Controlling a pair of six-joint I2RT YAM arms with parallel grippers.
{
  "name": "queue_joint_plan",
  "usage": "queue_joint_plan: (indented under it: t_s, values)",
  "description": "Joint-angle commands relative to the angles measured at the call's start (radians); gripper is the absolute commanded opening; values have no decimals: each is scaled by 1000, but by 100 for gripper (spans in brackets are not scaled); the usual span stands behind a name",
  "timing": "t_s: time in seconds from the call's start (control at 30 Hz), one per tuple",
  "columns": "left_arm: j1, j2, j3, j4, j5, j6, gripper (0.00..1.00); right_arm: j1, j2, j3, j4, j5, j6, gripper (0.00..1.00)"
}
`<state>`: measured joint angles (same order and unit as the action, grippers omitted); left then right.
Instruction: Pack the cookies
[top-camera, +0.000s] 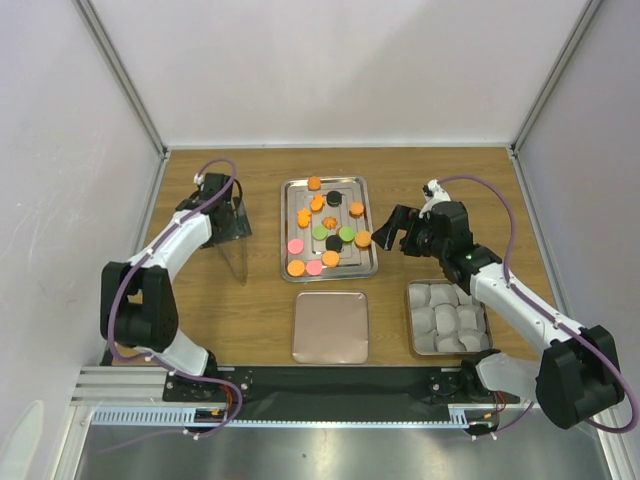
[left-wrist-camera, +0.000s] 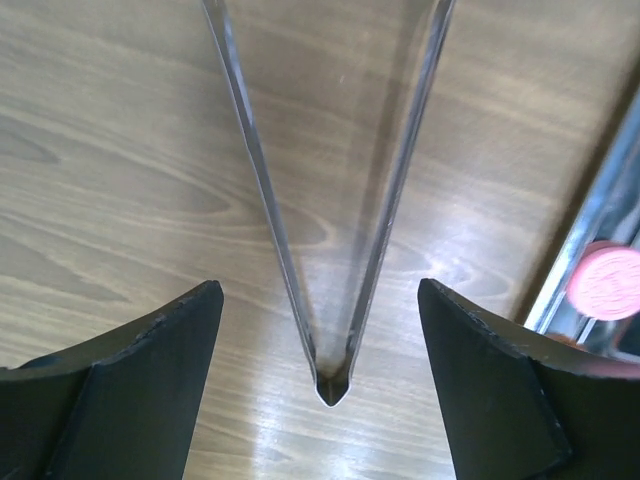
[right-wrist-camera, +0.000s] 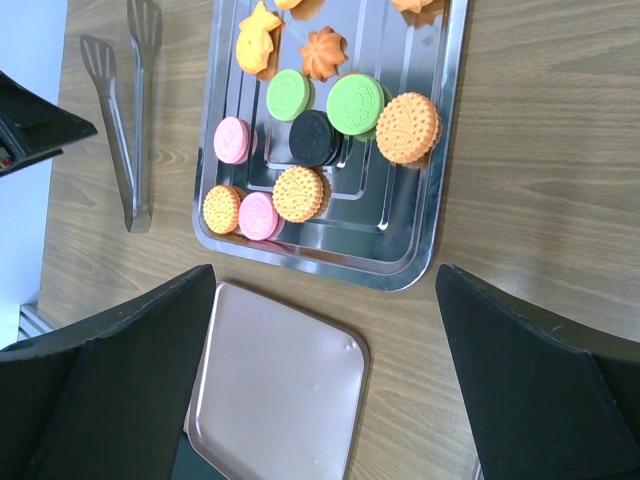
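Left tool (left-wrist-camera: 320, 290), released, straddles the tongs (left-wrist-camera: 398, 190) without touching; right tool (right-wrist-camera: 325, 272), released wide, has cookies (right-wrist-camera: 313, 137) just ahead.

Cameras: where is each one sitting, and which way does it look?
Top: high up behind the arms, looking down on the table; both arms show.
Left wrist: on the left arm, looking down at the tongs between its open fingers.
Right wrist: on the right arm, looking down at the tray of cookies past its open fingers.
Shared: tongs and tray show in the top and right wrist views.
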<state>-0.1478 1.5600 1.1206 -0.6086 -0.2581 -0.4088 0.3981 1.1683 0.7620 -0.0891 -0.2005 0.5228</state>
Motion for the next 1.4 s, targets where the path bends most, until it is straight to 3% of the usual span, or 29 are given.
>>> queue_joint_plan:
  t_s: [0.0,0.53,0.73,0.87,1.0,1.37]
  values:
    - [-1,12,-21,15,8,1,86,8,7,19,43,-16,-3,100]
    - [34,222,-8,82,76,-53,86,16,14,23,37,-17,-9,100]
    - [54,248,-25,99,102,-61,78,18,19,25,35,-17,-10,100]
    - [56,253,-35,101,108,-59,64,21,24,26,37,-19,-10,100]
    - [54,221,-24,78,108,-45,54,24,30,30,31,-20,-12,100]
    - [-2,-20,48,-59,36,31,54,25,34,34,28,-14,-15,100]
